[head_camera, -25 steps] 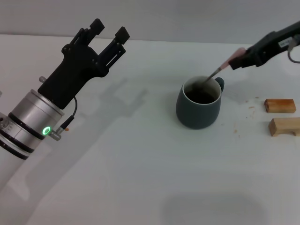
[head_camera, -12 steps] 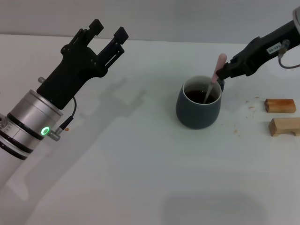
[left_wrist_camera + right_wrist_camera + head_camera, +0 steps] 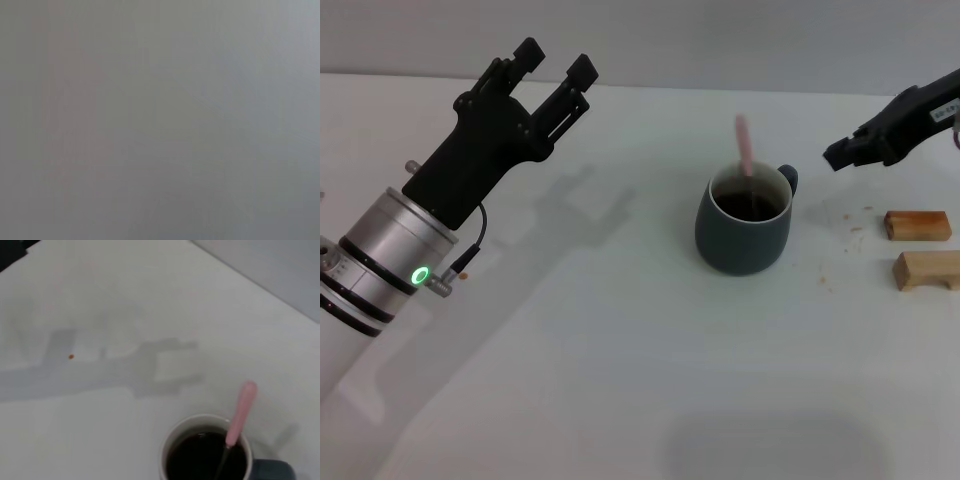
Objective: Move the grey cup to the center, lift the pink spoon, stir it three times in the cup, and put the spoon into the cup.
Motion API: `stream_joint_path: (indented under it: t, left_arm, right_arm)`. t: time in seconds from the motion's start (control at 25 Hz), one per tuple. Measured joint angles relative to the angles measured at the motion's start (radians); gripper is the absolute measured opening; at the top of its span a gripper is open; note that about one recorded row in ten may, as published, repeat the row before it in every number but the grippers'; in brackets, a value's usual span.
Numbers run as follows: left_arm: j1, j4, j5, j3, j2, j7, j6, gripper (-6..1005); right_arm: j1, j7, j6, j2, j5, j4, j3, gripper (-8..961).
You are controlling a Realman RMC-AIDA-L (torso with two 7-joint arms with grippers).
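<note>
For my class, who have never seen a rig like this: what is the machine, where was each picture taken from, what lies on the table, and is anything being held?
This is a two-armed robot; each arm ends in a grasping tool. The head view looks down from the robot's head. The left tool hangs open above the table, holding nothing. The right tool hovers beside the grey cup, apart from it and empty. The pink spoon stands in the cup, handle sticking out, touched by nothing. Two small wooden blocks lie to the right. The right wrist camera looks down on cup and spoon. The left wrist picture shows only blank grey.
</note>
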Motion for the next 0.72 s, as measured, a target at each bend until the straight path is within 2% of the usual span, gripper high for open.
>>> stream_joint_path:
  t: [0.2, 0.4, 0.52, 0.6, 0.72]
  left_arm:
    - [-0.008, 0.001, 0.0, 0.0, -0.002, 0.0, -0.002, 768]
    - [-0.007, 0.002, 0.0, 0.0, -0.002, 0.0, -0.001, 768]
    - [0.0, 0.002, 0.0, -0.005, -0.001, 0.0, 0.004, 768]
    - [0.009, 0.001, 0.0, -0.008, 0.003, 0.0, 0.014, 768]
    - [0.028, -0.002, -0.001, -0.017, 0.009, 0.0, 0.04, 768]
  right_arm:
    - [-0.004, 0.0, 0.041, -0.002, 0.002, -0.001, 0.026, 0]
    - [-0.031, -0.005, 0.162, 0.009, 0.039, -0.033, 0.048, -1]
    - [-0.09, -0.037, 0.251, 0.032, 0.142, -0.103, 0.053, -1]
    - [-0.153, -0.095, 0.301, 0.053, 0.251, -0.169, 0.058, -1]
    - [-0.28, -0.24, 0.384, 0.105, 0.458, -0.267, 0.059, -1]
